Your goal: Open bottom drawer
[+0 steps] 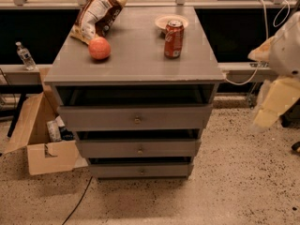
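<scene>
Gripper hanging at the 3 o'clock edge, well apart from the cabinet; it is open and empty. Bottom drawer sitting lowest, front running 9-to-3. Knob lying toward 8 o'clock from gripper, needing a down-and-across reach.

camera: high, facing down at cabinet front | mid-distance | gripper right edge

Speckled terrazzo floor, pale with dark flecks. Dark glazed panels behind a grey ledge along the back. Grey chest mid-room; open cardboard box on the floor to its left. Gripper at right edge, above floor.
</scene>
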Motion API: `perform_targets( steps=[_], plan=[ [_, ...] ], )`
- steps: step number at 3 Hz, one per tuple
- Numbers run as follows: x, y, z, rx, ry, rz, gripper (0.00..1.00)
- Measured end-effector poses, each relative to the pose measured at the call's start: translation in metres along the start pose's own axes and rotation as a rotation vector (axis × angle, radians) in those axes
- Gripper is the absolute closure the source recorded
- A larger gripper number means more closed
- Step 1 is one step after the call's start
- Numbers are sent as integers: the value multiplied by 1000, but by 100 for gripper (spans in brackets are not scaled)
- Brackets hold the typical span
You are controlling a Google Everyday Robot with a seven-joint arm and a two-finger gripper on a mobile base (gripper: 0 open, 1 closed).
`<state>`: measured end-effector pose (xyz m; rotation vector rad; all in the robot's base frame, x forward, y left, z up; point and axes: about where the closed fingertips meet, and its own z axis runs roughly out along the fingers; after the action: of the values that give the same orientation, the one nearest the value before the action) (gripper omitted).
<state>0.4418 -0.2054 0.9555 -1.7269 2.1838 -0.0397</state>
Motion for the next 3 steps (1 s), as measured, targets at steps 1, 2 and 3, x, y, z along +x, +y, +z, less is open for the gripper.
perform_targets(
  steps=[1,2,3],
  plan=[
    [-16,17,73,-87,-154,-10,0],
    [-49,40,159,-196,-294,9,0],
    [-48,39,154,-191,-288,5,0]
  ],
)
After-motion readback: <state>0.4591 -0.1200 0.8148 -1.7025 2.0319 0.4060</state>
